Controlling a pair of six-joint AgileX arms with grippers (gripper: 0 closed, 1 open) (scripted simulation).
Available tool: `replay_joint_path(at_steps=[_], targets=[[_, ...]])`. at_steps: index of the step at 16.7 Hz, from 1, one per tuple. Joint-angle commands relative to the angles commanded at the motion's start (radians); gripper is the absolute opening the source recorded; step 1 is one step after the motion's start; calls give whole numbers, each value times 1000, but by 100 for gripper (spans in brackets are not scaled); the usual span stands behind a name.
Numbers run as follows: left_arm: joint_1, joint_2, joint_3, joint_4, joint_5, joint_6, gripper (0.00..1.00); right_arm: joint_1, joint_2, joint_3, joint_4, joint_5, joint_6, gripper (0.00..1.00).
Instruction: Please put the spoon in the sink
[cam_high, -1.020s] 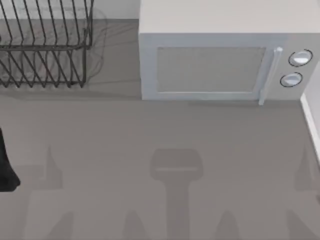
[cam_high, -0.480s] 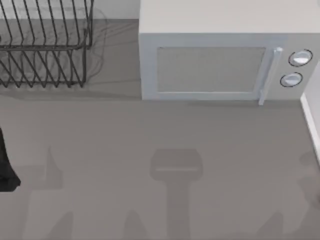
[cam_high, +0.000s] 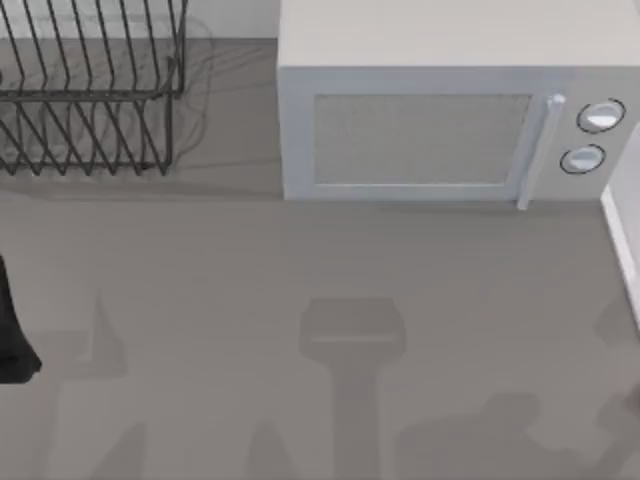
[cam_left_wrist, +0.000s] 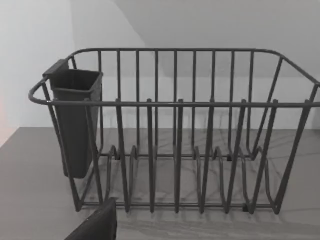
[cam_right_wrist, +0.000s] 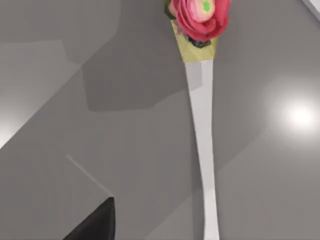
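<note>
Right wrist view: the spoon (cam_right_wrist: 202, 150), a slim, smooth pale-metal handle ending in a yellowish tip with a red flower ornament (cam_right_wrist: 199, 17), lies flat on the matte grey counter (cam_right_wrist: 75, 100), running from upper centre to lower centre of the frame. How far the right pincer is open cannot be told; a good approach likely lines its fingers up across the narrow handle. Top view: a dark left arm (cam_high: 12, 330) at the left edge, a wire dish rack (cam_high: 90, 90) upper left, a boxy microwave (cam_high: 440, 110) upper right.
</note>
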Motion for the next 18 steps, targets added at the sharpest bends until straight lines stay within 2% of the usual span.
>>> replay_joint_path(at_steps=[4, 11, 14, 18], targets=[[0, 0, 0, 0, 0, 0, 100, -11, 130, 94, -105, -1, -99, 100], [0, 0, 0, 0, 0, 0, 100, -8, 144, 89, -94, -1, -103, 100], [0, 0, 0, 0, 0, 0, 100, -8, 191, 35, 7, -1, -100, 100], [0, 0, 0, 0, 0, 0, 100, -7, 296, -81, 234, -1, -97, 100]])
